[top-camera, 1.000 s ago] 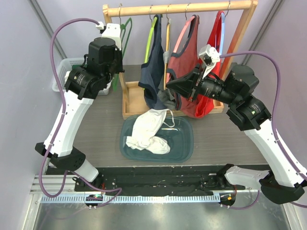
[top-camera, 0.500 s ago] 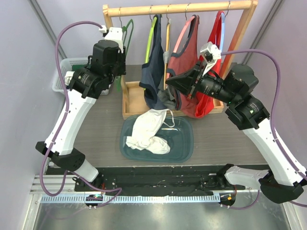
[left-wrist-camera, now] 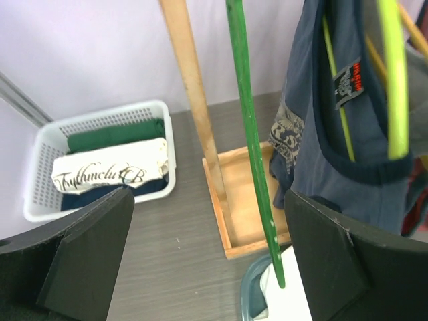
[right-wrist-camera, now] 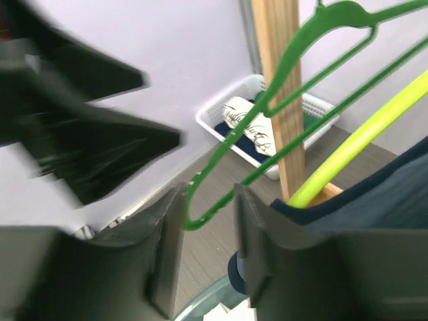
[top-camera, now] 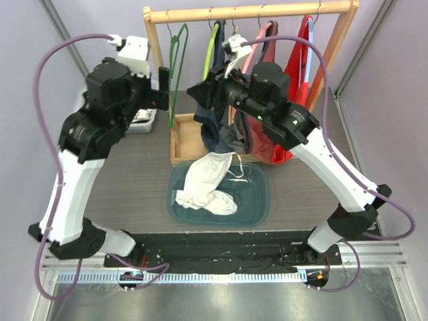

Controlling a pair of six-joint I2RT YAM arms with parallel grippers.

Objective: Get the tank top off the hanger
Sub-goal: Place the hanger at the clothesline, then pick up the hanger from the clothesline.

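Observation:
A navy tank top (top-camera: 214,100) hangs on a lime-green hanger (top-camera: 210,47) on the wooden rack (top-camera: 247,11). Left of it hangs a bare green hanger (top-camera: 175,73). My left gripper (top-camera: 162,87) is raised beside that bare hanger. In the left wrist view it (left-wrist-camera: 207,227) stands wide open, with the green hanger (left-wrist-camera: 254,147) running down the gap and the navy tank top (left-wrist-camera: 334,134) to the right. My right gripper (right-wrist-camera: 208,200) is partly open; the green hanger's lower corner (right-wrist-camera: 194,214) shows in the gap, apparently beyond the fingers. The navy top (right-wrist-camera: 374,194) is at its right.
Red tank tops (top-camera: 294,67) hang further right, behind the right arm. A teal tub (top-camera: 257,200) in front of the rack holds a white garment (top-camera: 207,180). A white basket (left-wrist-camera: 154,110) of folded clothes stands left of the rack's wooden tray (top-camera: 184,144).
The right arm swung left from the red tops to the navy top and green hanger, and its jaws parted. The left arm rose and its gripper opened wide.

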